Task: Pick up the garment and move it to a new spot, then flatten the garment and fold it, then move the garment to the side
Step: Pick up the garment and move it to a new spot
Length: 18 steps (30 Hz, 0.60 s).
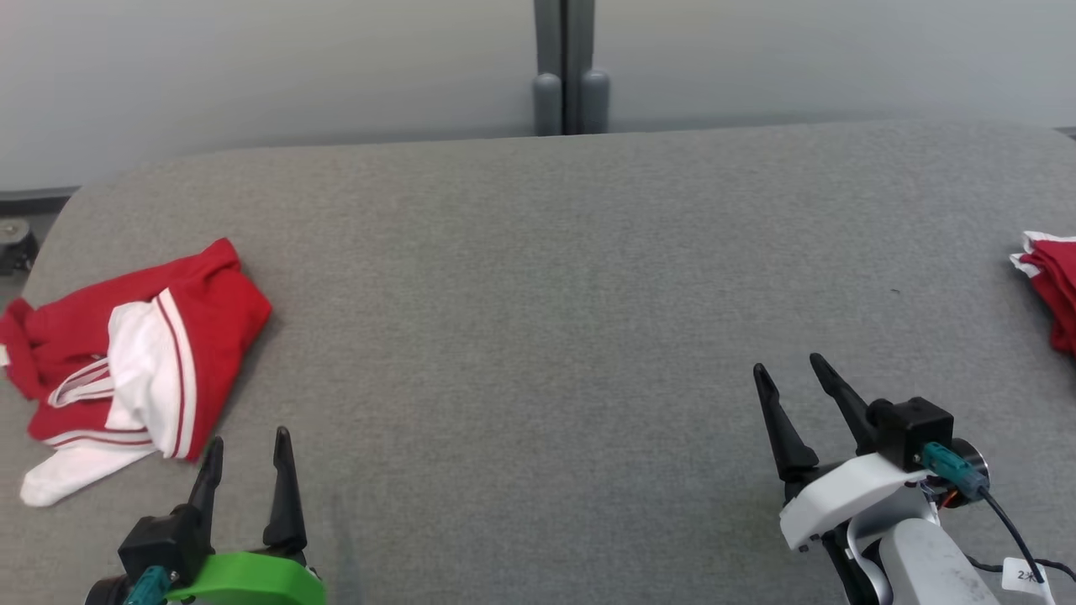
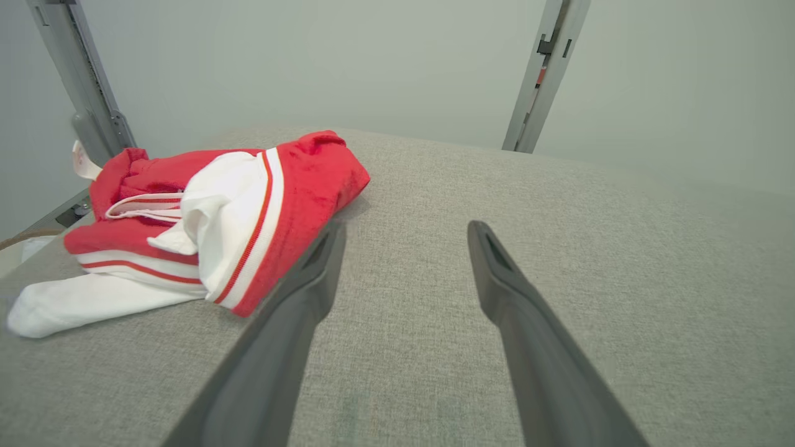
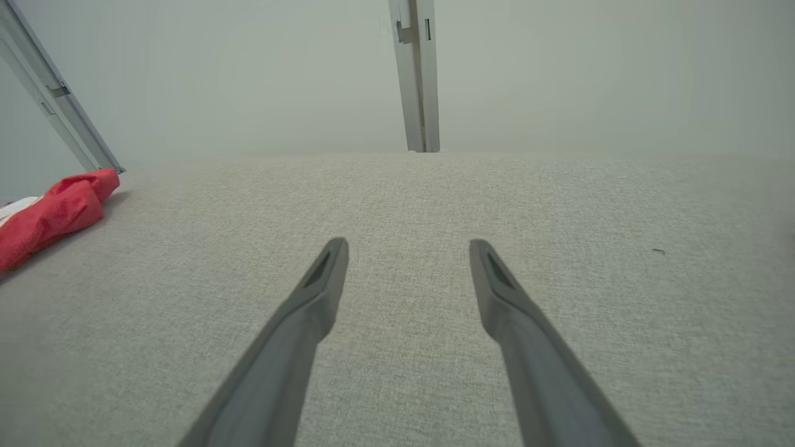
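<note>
Grey woven surface, rounded at the far corners, set against a pale wall with a grey upright post behind the far edge. Found garment bunched in a heap at the left edge, toward the near-left corner: red body, white sleeve with red-white trim folded over the top, another white part trailing toward the near edge; lettering not visible. Noted a second red-and-white bundle at the right edge, well apart; not the target. Logged left tool low by the near edge, fingers spread apart, nothing between them, one fingertip just beside the red hem of the garment, contact not confirmed. Logged right tool toward the near-right part, fingers likewise spread, nothing held, bare fabric ahead. Judged step in hand: first pick-up, not yet made. Next move, as judged: shift left tool leftward and down onto the heap, pinch a thick fold rather than the loose sleeve, lift clear, carry toward the open middle. Risk: single layer grabbed, rest dragging.
</note>
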Tool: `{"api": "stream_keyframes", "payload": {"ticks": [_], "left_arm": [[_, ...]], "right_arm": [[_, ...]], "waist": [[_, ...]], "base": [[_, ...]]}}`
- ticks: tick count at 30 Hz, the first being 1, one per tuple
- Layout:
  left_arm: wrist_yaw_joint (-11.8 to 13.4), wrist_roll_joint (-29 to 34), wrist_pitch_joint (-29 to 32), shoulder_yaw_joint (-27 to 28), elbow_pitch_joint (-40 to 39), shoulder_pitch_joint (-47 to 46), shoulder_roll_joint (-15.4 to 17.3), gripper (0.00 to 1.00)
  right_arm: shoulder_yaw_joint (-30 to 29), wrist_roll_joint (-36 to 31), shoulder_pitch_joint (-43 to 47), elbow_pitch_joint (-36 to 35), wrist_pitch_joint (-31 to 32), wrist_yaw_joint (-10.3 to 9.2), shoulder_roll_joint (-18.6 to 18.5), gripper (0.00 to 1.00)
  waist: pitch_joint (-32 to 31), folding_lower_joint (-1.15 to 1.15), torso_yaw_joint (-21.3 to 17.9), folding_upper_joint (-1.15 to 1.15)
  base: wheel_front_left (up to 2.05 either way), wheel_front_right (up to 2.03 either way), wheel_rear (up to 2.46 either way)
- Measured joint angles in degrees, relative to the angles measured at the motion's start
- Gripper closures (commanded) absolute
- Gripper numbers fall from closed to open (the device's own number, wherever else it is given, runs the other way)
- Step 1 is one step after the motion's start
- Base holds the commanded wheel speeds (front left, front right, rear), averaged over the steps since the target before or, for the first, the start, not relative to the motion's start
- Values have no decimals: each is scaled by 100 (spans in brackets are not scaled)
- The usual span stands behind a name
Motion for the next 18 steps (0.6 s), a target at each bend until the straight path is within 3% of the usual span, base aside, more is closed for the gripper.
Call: {"api": "stream_keyframes", "payload": {"ticks": [18], "left_arm": [[96,-27,0,449,391,71,3,0]], "right_arm": [[229,243,7,178,0,0,3,0]], "waist": [[62,0,1908,0]], "base": [[0,0,0]]}}
